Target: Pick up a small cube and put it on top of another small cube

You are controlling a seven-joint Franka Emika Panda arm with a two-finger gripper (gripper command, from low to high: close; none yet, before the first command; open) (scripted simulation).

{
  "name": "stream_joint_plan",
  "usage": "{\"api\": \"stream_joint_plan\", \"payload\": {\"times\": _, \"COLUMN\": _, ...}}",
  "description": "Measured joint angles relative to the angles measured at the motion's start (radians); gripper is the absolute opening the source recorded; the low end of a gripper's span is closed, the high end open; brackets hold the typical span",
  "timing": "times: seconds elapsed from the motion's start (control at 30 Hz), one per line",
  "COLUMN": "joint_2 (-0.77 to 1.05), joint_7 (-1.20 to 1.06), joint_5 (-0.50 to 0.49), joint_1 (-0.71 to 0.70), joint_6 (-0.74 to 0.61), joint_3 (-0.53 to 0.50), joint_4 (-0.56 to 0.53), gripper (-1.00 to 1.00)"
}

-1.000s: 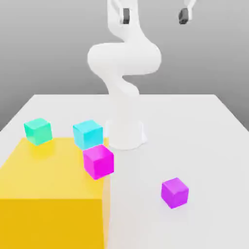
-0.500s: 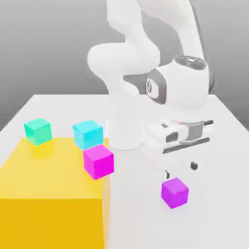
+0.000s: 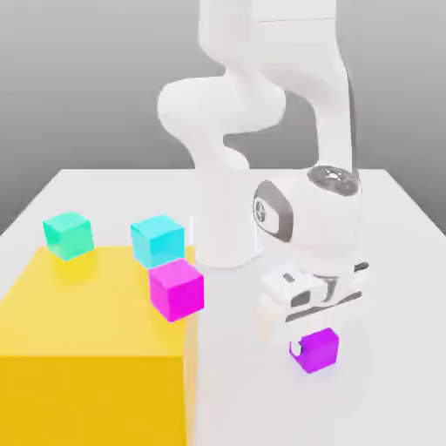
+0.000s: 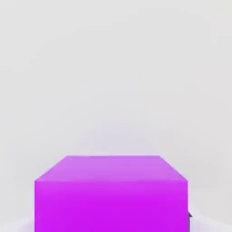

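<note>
In the exterior view, the white arm is bending down over the white table (image 3: 392,261), and its gripper (image 3: 314,341) is sitting low around the purple cube (image 3: 319,350), which is resting on the table toward the exterior view's right. One finger (image 3: 298,348) is showing at the side of the cube facing the exterior view's left; whether the fingers are pressing on the cube or standing off it, I cannot tell. A magenta cube (image 3: 177,288) is lying at the edge of a large yellow block (image 3: 91,348), with a cyan cube (image 3: 158,239) just behind it and a teal cube (image 3: 68,234) further to the exterior view's left.

In the hand view, the purple cube (image 4: 111,192) is looming close, sitting on the pale table (image 4: 113,68)
</note>
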Motion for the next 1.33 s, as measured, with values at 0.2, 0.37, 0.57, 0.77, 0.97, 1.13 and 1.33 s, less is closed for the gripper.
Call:
{"api": "stream_joint_plan", "payload": {"times": 0.2, "joint_2": -0.177, "joint_7": -0.088, "joint_5": 0.113, "joint_1": -0.011, "joint_6": -0.175, "joint_3": 0.033, "joint_4": -0.008, "gripper": -1.0}}
{"api": "stream_joint_plan", "payload": {"times": 0.37, "joint_2": -0.17, "joint_7": -0.134, "joint_5": 0.143, "joint_1": -0.088, "joint_6": -0.363, "joint_3": 0.005, "joint_4": 0.156, "gripper": -1.0}}
{"api": "stream_joint_plan", "payload": {"times": 0.57, "joint_2": -0.181, "joint_7": -0.176, "joint_5": 0.173, "joint_1": -0.19, "joint_6": -0.618, "joint_3": -0.031, "joint_4": 0.373, "gripper": -1.0}}
{"api": "stream_joint_plan", "payload": {"times": 0.77, "joint_2": -0.295, "joint_7": -0.159, "joint_5": 0.169, "joint_1": -0.296, "joint_6": -0.857, "joint_3": -0.091, "joint_4": 0.512, "gripper": -1.0}}
{"api": "stream_joint_plan", "payload": {"times": 0.97, "joint_2": -0.429, "joint_7": -0.084, "joint_5": 0.115, "joint_1": -0.363, "joint_6": -0.934, "joint_3": -0.127, "joint_4": 0.503, "gripper": -1.0}}
{"api": "stream_joint_plan", "payload": {"times": 1.13, "joint_2": -0.396, "joint_7": -0.081, "joint_5": 0.113, "joint_1": -0.368, "joint_6": -0.83, "joint_3": -0.127, "joint_4": 0.435, "gripper": 1.0}}
{"api": "stream_joint_plan", "payload": {"times": 1.33, "joint_2": -0.408, "joint_7": -0.077, "joint_5": 0.106, "joint_1": -0.369, "joint_6": -0.858, "joint_3": -0.126, "joint_4": 0.452, "gripper": 1.0}}
